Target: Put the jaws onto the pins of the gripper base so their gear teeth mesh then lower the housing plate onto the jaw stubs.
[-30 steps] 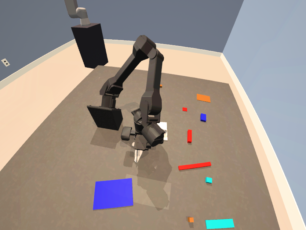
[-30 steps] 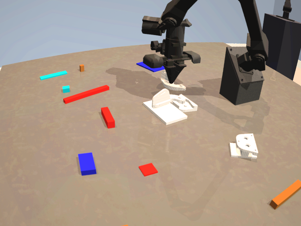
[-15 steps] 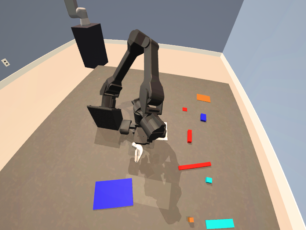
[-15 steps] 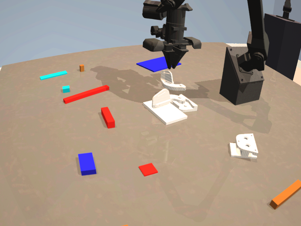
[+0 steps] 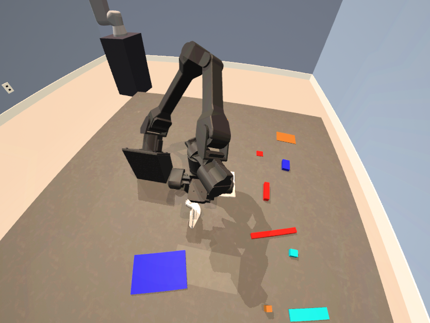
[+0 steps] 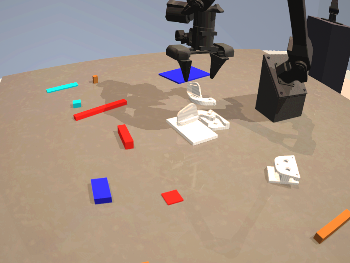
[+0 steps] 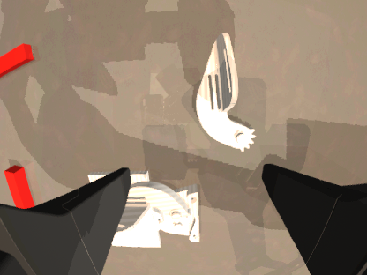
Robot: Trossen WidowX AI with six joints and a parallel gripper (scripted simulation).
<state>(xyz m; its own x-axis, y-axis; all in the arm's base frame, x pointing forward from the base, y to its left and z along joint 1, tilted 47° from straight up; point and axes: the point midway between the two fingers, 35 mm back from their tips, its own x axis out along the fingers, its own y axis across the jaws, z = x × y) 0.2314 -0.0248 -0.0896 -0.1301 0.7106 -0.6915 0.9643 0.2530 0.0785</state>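
Observation:
My gripper (image 6: 199,80) (image 7: 197,170) is open and empty, above the table and the white parts. One white jaw (image 5: 195,210) (image 6: 201,99) (image 7: 213,115) lies loose on the table, beyond the fingertips in the wrist view, its blade upright and its toothed end toward the gripper base. The other white jaw (image 6: 189,113) has its blade standing over a white slab (image 6: 194,135) (image 7: 141,241) and its other end at the gripper base (image 6: 220,124) (image 7: 195,230). I cannot tell whether it is fully down on a pin. The housing plate (image 6: 293,167) rests on a small white stand (image 6: 272,176).
A red block (image 5: 266,191) (image 6: 125,136), a long red bar (image 5: 273,233) (image 6: 100,109) and a blue block (image 5: 285,164) (image 6: 101,190) lie to one side. A blue sheet (image 5: 159,272) (image 6: 183,74) lies beyond the loose jaw. An orange bar (image 6: 332,225) lies near the housing plate.

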